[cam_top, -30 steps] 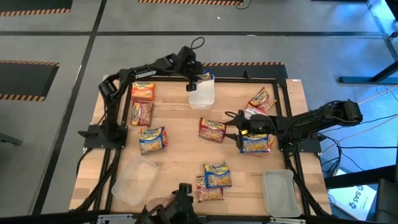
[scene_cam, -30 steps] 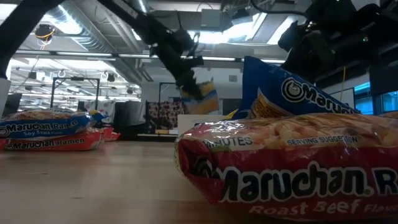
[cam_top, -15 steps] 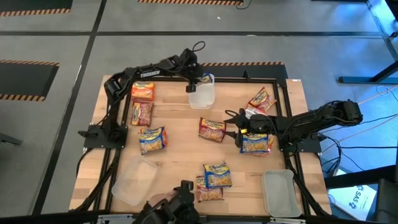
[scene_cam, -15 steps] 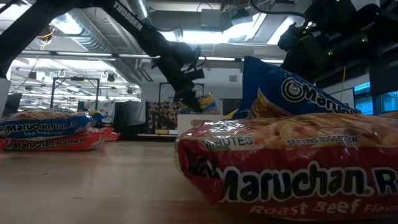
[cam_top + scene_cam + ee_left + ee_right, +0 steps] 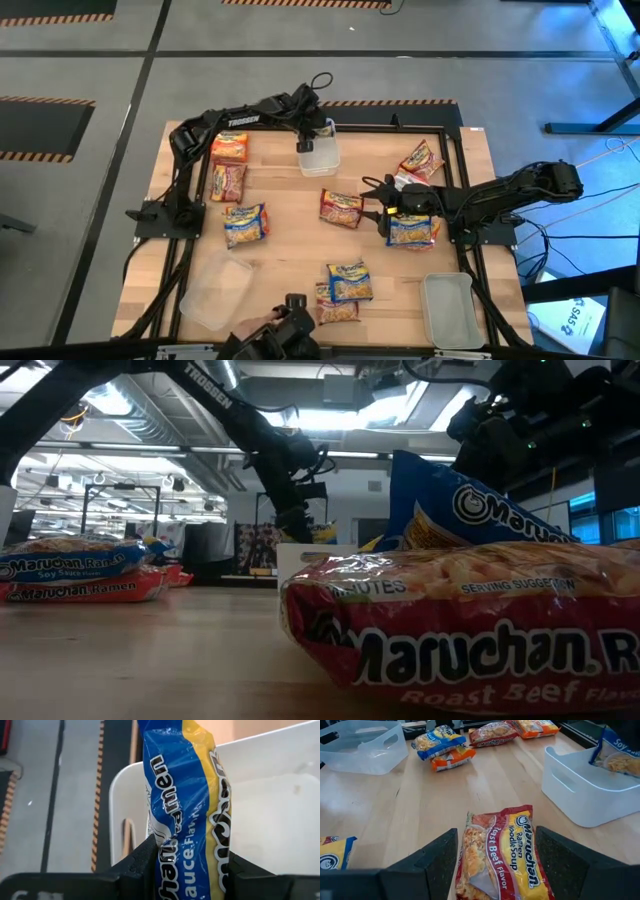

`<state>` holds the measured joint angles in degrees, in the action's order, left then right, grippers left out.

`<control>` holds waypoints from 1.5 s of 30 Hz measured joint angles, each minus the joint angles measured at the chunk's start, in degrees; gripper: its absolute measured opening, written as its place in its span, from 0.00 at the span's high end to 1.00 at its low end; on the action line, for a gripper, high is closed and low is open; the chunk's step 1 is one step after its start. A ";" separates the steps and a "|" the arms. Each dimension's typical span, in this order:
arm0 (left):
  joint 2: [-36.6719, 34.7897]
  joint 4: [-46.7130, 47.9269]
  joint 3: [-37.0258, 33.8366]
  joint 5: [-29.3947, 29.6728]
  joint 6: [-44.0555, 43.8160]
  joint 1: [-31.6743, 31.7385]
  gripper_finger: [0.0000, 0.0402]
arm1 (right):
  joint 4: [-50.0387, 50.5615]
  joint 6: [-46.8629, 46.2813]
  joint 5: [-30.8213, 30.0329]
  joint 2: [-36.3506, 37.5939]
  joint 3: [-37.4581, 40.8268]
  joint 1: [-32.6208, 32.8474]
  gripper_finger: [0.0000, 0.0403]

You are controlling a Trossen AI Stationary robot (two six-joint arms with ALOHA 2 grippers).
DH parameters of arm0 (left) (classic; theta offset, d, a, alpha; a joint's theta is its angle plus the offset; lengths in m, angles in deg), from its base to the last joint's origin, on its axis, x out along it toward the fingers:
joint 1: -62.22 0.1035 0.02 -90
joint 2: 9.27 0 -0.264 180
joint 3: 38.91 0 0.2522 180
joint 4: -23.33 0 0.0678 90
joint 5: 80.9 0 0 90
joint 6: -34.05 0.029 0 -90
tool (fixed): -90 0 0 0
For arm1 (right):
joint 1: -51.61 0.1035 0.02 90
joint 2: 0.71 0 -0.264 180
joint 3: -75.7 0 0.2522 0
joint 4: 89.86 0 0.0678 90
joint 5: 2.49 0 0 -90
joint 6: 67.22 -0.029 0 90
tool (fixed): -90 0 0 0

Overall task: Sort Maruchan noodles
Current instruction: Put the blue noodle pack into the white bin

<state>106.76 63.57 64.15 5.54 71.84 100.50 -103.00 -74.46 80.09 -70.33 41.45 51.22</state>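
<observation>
On the wooden tabletop, the left gripper pinches a blue packet over the white tub, likely to drop it inside. The right gripper is spread around a red packet, ready for grasping.

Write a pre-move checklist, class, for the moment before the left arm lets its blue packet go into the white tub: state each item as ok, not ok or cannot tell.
1. Left gripper shut on the blue plastic Maruchan packet: ok.
2. Packet over the white plastic tub, not the table: ok.
3. Packet's lower end resting on the tub's floor: cannot tell.
4. Tub holds no other packet: cannot tell, the packet hides part of it.
5. Right gripper away from the tub, open around the red Roast Beef packet: ok.
</observation>
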 joint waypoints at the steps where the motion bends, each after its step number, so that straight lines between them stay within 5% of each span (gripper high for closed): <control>1: 0.00 0.01 0.00 0.00 -0.05 0.14 0.72 | 0.00 0.00 0.00 0.00 0.00 0.00 0.38; 14: 2.64 -1.47 -0.11 1.11 4.56 1.26 0.71 | 0.07 -0.05 0.51 0.00 0.00 0.04 0.38; 22: 2.64 -4.34 -0.11 1.34 4.95 0.15 0.62 | 0.07 0.19 2.34 0.00 0.00 0.04 0.38; 38: 2.08 -7.29 -0.08 14.98 10.58 -3.84 0.56 | 0.16 0.69 2.55 0.00 0.00 0.04 0.38; 45: 1.46 -7.26 0.00 14.89 10.56 -3.37 0.56 | 0.17 1.19 2.54 0.00 0.00 0.04 0.38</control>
<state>108.22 56.30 64.15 20.43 82.41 97.13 -102.82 -73.27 82.63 -70.33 41.45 51.27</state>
